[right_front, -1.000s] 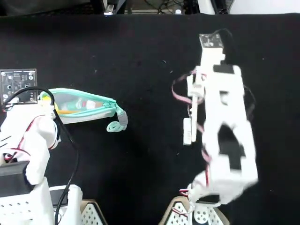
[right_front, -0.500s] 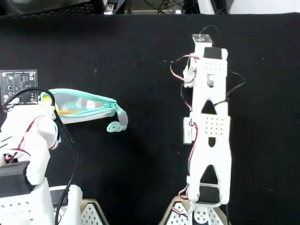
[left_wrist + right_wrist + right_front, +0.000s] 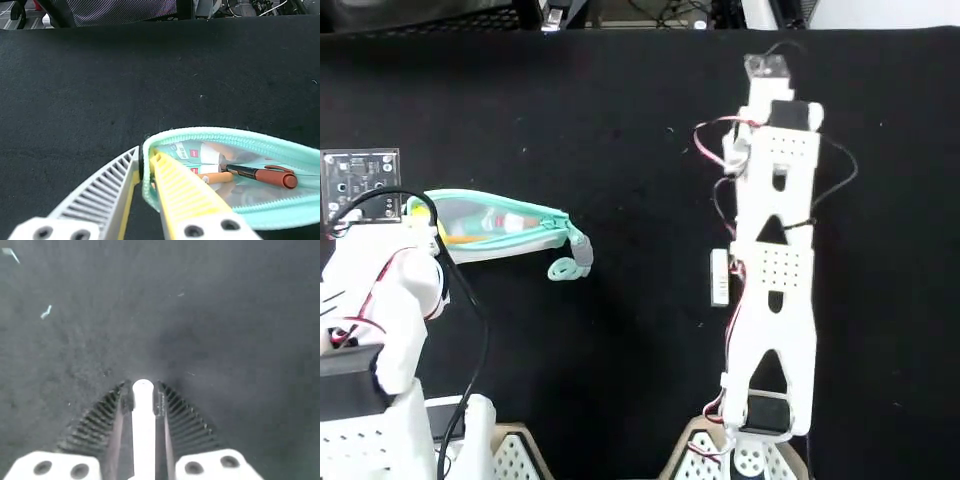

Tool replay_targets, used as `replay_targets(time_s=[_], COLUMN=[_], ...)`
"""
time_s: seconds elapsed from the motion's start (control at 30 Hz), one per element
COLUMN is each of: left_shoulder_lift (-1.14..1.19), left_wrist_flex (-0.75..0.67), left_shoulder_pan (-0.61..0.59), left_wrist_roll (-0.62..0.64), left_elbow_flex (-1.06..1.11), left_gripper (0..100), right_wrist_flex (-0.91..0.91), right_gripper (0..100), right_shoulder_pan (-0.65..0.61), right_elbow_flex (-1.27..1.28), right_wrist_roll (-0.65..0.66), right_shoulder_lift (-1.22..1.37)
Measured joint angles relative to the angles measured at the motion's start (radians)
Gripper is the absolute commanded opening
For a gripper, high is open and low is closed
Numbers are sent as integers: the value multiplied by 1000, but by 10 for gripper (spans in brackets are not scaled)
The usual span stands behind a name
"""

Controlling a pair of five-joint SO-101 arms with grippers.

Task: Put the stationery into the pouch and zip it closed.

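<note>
The mint-green pouch (image 3: 495, 226) lies at the left of the black table, unzipped, with its looped pull (image 3: 570, 262) at its right end. Inside the pouch (image 3: 240, 137) I see a brown pen (image 3: 262, 175), an orange stick (image 3: 217, 177) and a white tube (image 3: 197, 154). My left gripper (image 3: 146, 162) is shut on the pouch's rim at its end, one finger outside and the yellow finger (image 3: 180, 192) inside; from above it sits at the pouch's left end (image 3: 423, 218). My right gripper (image 3: 143, 390) is shut on a white stick (image 3: 143, 410) low over bare cloth, far right and back (image 3: 766, 70).
The small circuit board (image 3: 360, 185) at the left edge is part of the left arm. A short white oblong piece (image 3: 720, 277) shows beside the right arm's middle; whether it rests on the table is unclear. Bare black cloth separates the pouch from the right arm.
The right arm has stretched out straight from a folded pose and its tip has moved slightly farther back. The left arm and the pouch have stayed still.
</note>
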Motion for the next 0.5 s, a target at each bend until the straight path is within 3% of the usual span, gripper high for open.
replay_targets(time_s=[0.27,0.5], left_shoulder_lift=[0,0], left_wrist_flex=[0,0], left_shoulder_pan=[3,3], left_wrist_roll=[0,0], left_elbow_flex=[0,0], left_gripper=[30,30], right_wrist_flex=[0,-9], right_gripper=[11,12], right_shoulder_pan=[-6,-137], right_elbow_flex=[427,964], right_wrist_roll=[0,0], right_shoulder_lift=[-379,-907])
